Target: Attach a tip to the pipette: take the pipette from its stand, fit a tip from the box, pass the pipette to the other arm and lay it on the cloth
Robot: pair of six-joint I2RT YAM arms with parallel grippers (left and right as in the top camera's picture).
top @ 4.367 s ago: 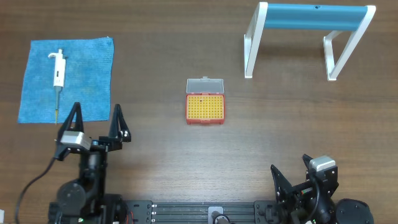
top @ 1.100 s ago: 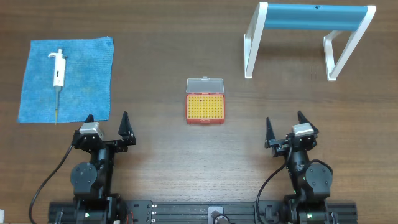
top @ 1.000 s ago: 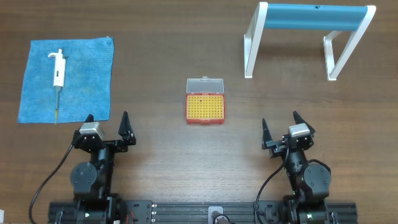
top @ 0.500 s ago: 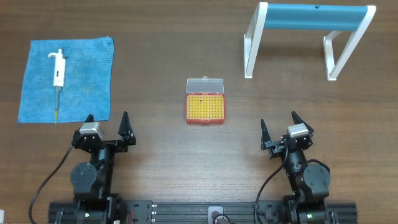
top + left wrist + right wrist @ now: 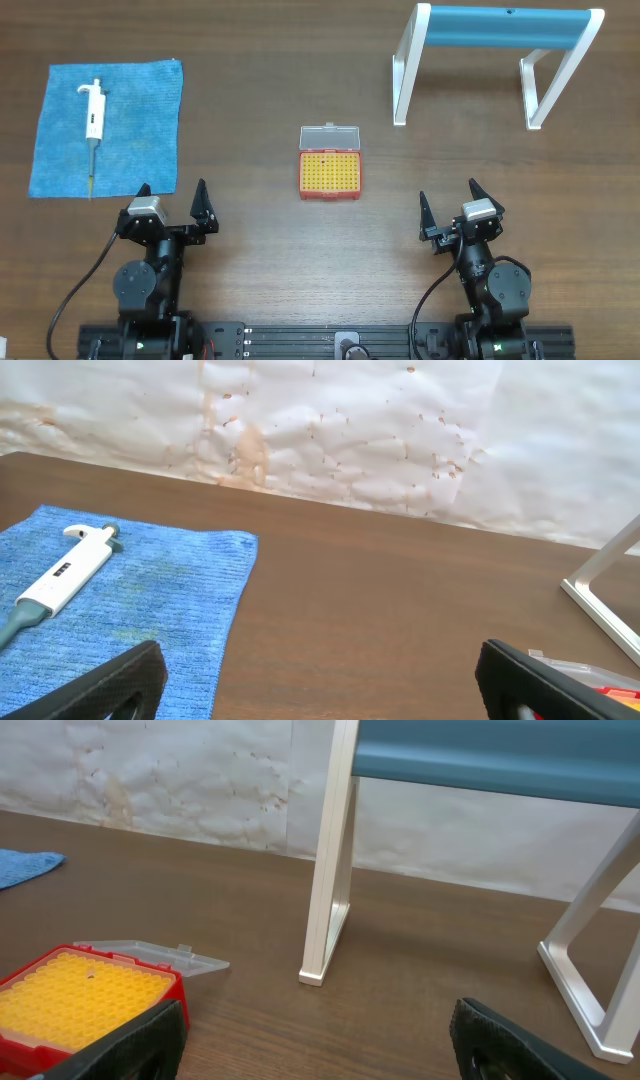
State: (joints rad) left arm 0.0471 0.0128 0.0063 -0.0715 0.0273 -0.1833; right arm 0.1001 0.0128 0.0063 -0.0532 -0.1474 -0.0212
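Pipette [image 5: 93,118] flat on blue woven cloth [image 5: 140,130], by left edge.
Left hand [image 5: 172,188], right hand [image 5: 447,192] spread apart; bare wood tabletop [image 5: 250,100] around (tip box [image 5: 330,176] mid-table).

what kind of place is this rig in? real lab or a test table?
Probably a staged lab-style test table, not a working lab: a pipette lies on a blue cloth, and an open box of yellow tips and an empty stand sit on a plain wooden table, with a rough white wall behind.

Lighting was bright, even, from overhead; stand [image 5: 505,27] threw only faint, soft shadows on the table [image 5: 260,90].
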